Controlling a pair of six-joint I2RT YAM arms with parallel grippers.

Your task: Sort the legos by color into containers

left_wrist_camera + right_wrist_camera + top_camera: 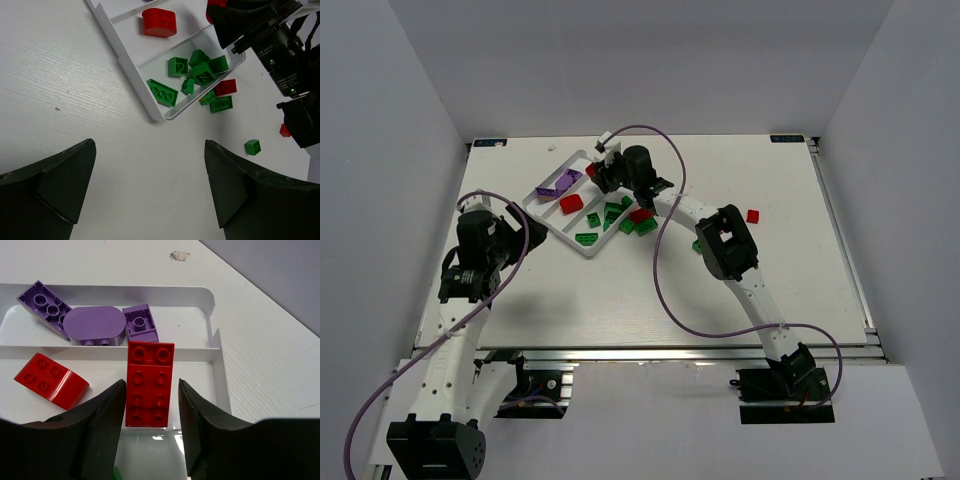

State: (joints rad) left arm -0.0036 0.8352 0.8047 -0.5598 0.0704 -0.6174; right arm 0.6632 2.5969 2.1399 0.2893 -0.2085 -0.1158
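Right gripper (601, 175) hovers over the far end of the tray (556, 226) in the top view. Left wrist: left gripper (150, 150) spread wide, holding nothing, green bricks (197, 70) ahead in the tray. Right wrist: half-spread fingers (102, 425) flank a red brick (150, 385), its far end across a divider. Loose, not pinched.
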